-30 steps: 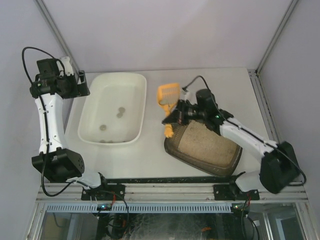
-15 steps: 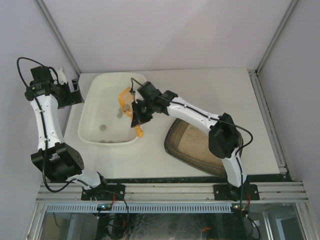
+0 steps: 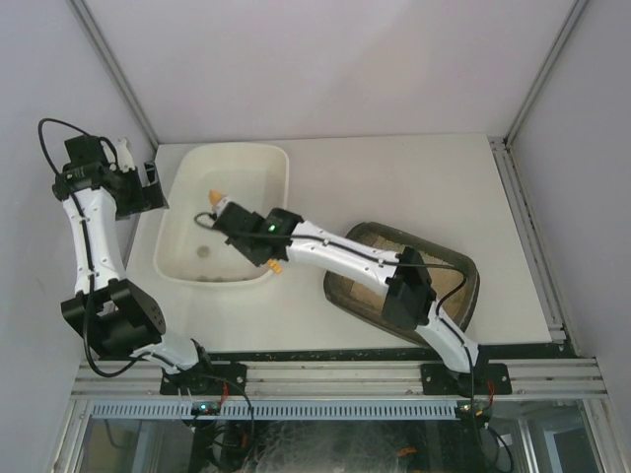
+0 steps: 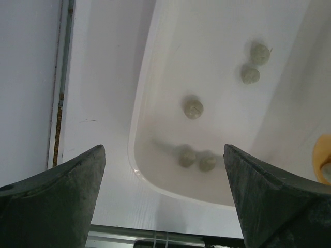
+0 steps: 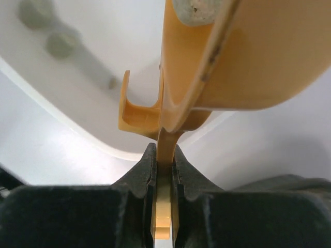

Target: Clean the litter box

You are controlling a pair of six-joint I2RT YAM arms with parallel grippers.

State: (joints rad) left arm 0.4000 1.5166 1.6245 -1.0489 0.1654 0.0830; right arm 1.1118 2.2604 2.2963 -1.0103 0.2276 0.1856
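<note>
Pinches the flat handle of an orange plastic scoop (image 5: 248, 62) between the two dark fingers of the right gripper (image 5: 164, 155), jaws pressed onto it with no gap on either side. Reaches far leftward with the right arm across the white tabletop (image 3: 394, 177), gripper and scoop over the near right part of a large cream-white rectangular plastic tub (image 3: 281, 182). Carries one grey rounded clump (image 5: 194, 10) in the scoop's bowl, cut off by the top edge of the right wrist view. Shows, through the left wrist camera, five more grey-green clumps (image 4: 193, 108) on the tub floor: two close together, one alone in the middle, two side by side by the near wall. Finds the dark grey-brown rectangular plastic litter box (image 3: 469, 281), with rounded corners and beige sandy litter, on the table right of the tub, near it but apart, set askew and partly crossed by the right arm. Holds the left gripper (image 4: 164, 150) spread wide with nothing between its fingers, raised by the tub's left rim near the table's left edge.
</note>
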